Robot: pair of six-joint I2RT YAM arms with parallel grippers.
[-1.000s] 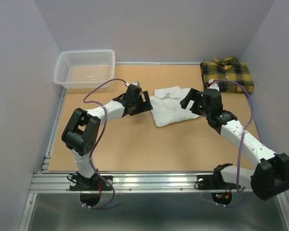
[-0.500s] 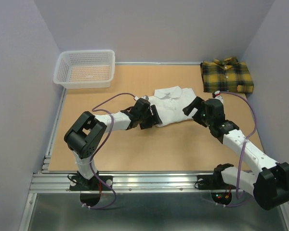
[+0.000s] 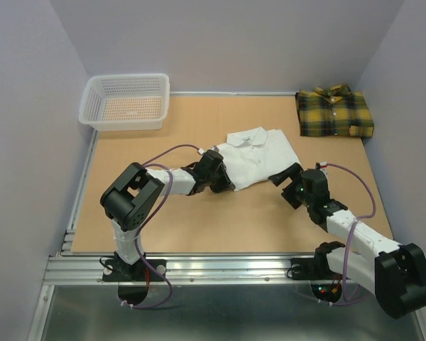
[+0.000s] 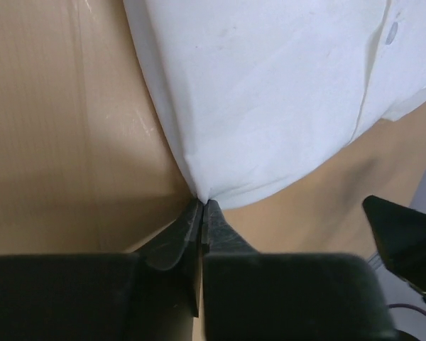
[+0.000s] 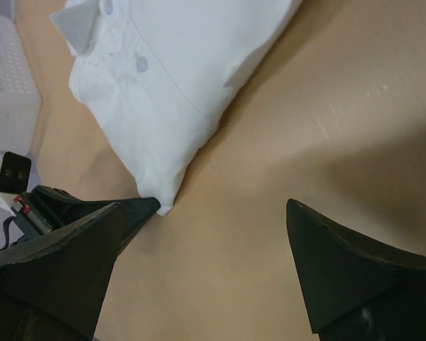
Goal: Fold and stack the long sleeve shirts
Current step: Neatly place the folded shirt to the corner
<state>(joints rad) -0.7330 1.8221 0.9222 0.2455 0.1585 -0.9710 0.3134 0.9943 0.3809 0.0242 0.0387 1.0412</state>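
The white long sleeve shirt (image 3: 259,155) lies folded, collar away from me, in the middle of the brown table. My left gripper (image 3: 228,186) is shut on its near left corner, and in the left wrist view the jaws (image 4: 204,202) pinch the white shirt (image 4: 270,92) at that tip. Off the shirt's near right side, my right gripper (image 3: 285,187) stands open over bare table. The right wrist view shows the wide-apart gripper (image 5: 206,207) empty, with the white shirt (image 5: 170,78) ahead of it. The plaid shirt (image 3: 334,112) sits folded at the far right corner.
A white mesh basket (image 3: 126,101) stands at the far left corner, and its edge shows in the right wrist view (image 5: 7,78). Grey walls close in the table on the left, back and right. A metal rail (image 3: 220,266) runs along the near edge.
My left gripper slid toward me along the shirt's left edge and shut on its near corner. The right arm drew back toward the near edge, off the shirt, still open.
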